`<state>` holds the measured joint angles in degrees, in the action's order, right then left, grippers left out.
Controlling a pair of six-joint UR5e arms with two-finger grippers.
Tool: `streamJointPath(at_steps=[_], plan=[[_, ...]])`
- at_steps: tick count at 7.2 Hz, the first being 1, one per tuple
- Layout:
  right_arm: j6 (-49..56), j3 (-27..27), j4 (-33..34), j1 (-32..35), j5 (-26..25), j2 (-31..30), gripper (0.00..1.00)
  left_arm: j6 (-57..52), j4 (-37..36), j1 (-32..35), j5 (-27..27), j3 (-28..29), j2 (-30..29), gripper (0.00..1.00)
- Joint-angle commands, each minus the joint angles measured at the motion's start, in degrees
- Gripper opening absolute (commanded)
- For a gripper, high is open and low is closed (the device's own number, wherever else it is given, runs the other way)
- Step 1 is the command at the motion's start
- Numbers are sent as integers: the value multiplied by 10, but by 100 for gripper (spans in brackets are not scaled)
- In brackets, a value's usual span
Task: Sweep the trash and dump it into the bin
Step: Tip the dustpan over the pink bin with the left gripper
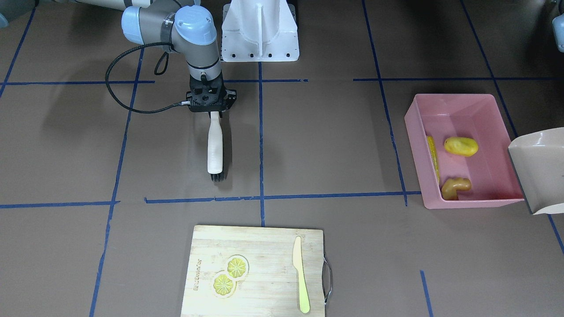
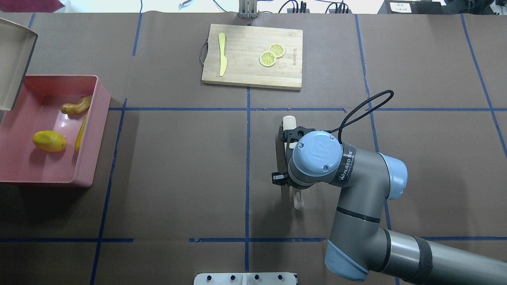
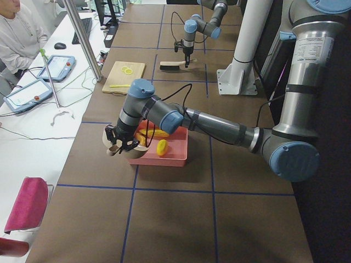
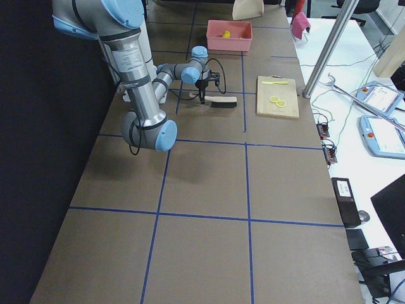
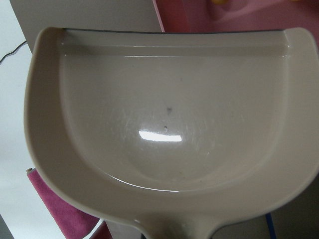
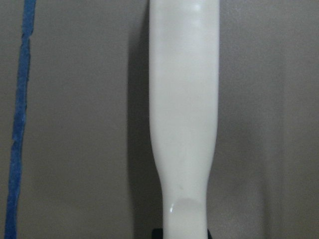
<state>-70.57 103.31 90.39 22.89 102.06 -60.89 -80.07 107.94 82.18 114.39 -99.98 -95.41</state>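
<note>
Dumping looked done: corn (image 1: 434, 156), potato (image 1: 461, 146), ginger (image 1: 455, 187) lay in bin (image 1: 416, 132). Empty dustpan (image 1: 537, 171) hung at bin's left rim; left gripper (image 3: 118, 141) grip unclear. Brush (image 1: 215, 149) clamped in right gripper (image 1: 214, 110). Next: park tools.

Robotics lab. Desk (image 2: 178, 178) papered brown, gridded with blue tape (image 2: 248, 158), one line just beside right pincer (image 1: 214, 115). White bolted arm mount (image 1: 260, 31) behind pincer. Well beyond pincer, past desk edge: white side table (image 3: 22, 159), teach pendants (image 3: 57, 67), seated person (image 3: 19, 33), metal pole (image 3: 82, 38).
</note>
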Motion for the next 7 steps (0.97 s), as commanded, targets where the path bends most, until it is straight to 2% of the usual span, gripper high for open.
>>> streamJointPath(at_steps=[1,3,5,6,7], plan=[[0,0,0,0,-2,1,0,23,-18,-2,34,1,-4,0],[-1,1,0,0,-2,2,0,148,-21,-1,125,-4,-5,0],[-2,1,1,2,-4,2,0,294,-19,-2,130,-30,-7,0],[-1,1,0,8,-4,2,0,370,-19,-3,156,-39,-8,0],[-1,1,0,15,-1,4,0,404,-19,-3,214,-41,-21,0]])
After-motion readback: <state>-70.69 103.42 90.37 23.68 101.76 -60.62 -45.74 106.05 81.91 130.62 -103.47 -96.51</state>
